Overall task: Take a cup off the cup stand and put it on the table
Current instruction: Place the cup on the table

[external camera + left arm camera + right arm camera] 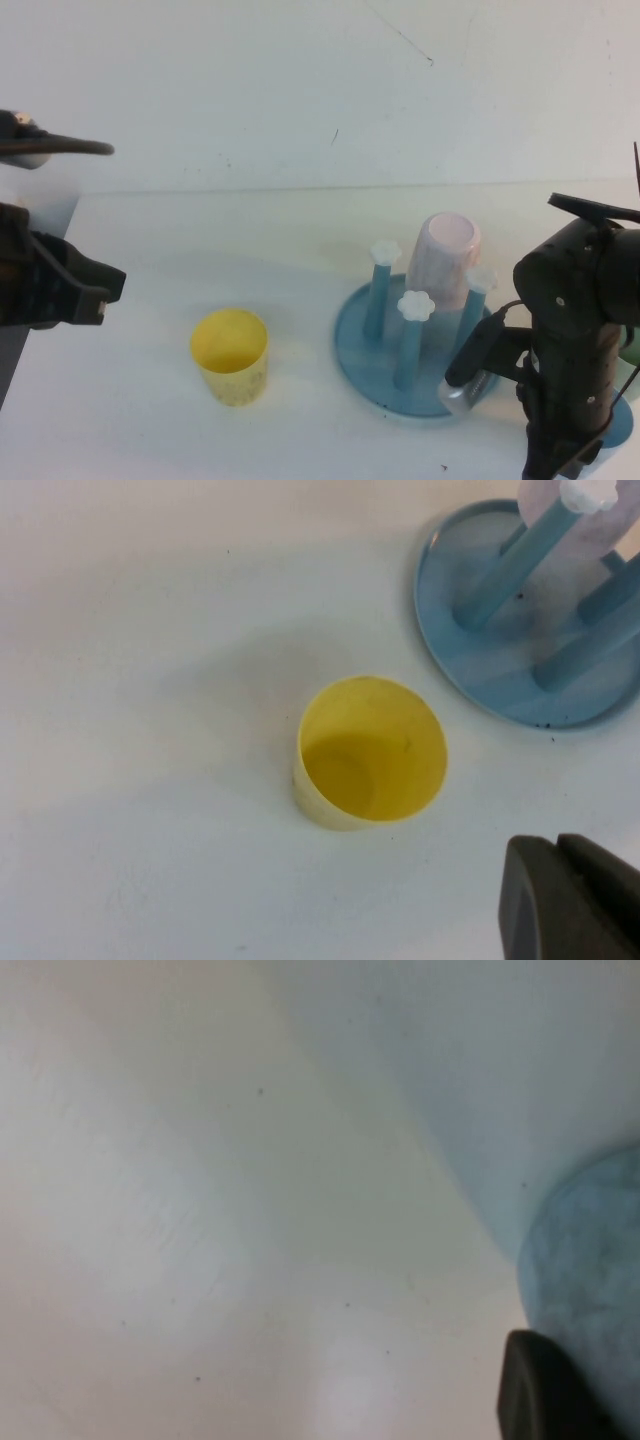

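Observation:
The blue cup stand [352,345] sits on the white table [200,230] right of centre; it also shows in the left wrist view [450,630]. My right gripper [585,440] is low at the front right, just right of the stand. It is shut on the light blue cup [618,422], which is mostly hidden under the arm. The right wrist view shows the cup [500,1090] only at the right side, with one dark fingertip [545,1390] against it. My left gripper [95,285] is shut and empty at the far left, above the table.
A pale pink cup [447,258] sits upside down on a rear peg of the stand. A yellow cup [230,355] stands upright left of the stand, also in the left wrist view [370,750]. A sliver of pale green [631,350] shows behind my right arm.

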Controlling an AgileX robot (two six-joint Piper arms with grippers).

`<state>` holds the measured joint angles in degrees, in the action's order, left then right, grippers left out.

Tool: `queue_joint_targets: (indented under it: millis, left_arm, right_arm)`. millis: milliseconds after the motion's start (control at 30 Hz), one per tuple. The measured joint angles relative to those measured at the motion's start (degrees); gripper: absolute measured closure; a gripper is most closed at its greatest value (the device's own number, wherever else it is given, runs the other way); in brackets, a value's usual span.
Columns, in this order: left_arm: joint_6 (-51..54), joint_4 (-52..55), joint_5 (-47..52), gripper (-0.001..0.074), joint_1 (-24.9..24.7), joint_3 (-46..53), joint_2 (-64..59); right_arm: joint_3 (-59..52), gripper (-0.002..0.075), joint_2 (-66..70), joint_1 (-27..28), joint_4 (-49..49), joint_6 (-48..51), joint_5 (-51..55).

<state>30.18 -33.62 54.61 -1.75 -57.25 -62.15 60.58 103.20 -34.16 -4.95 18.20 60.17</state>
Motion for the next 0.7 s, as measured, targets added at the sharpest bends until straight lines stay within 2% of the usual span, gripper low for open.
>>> queue_joint_targets:
  millis: [133,300,367,700]
  left_arm:
    - [-0.1,0.0,-0.4,0.0736,0.0,0.0,0.0]
    - [-0.1,0.0,-0.4,0.0736,0.0,0.0,0.0]
    - [-0.1,0.0,-0.4,0.0736,0.0,0.0,0.0]
    - [-0.2,0.1,-3.8,0.0736,0.0,0.0,1.3]
  right_arm:
    - [0.0,0.0645,0.0,0.0,1.2,-0.1,-0.5]
    - [1.1,0.0469,0.6,0.0,2.1,-0.1,-0.7]
    - [2.2,0.0421,0.6,0.0,2.1,-0.1,0.6]
    - [3.5,0.0389,-7.8,0.0,3.9,-1.0,3.7]
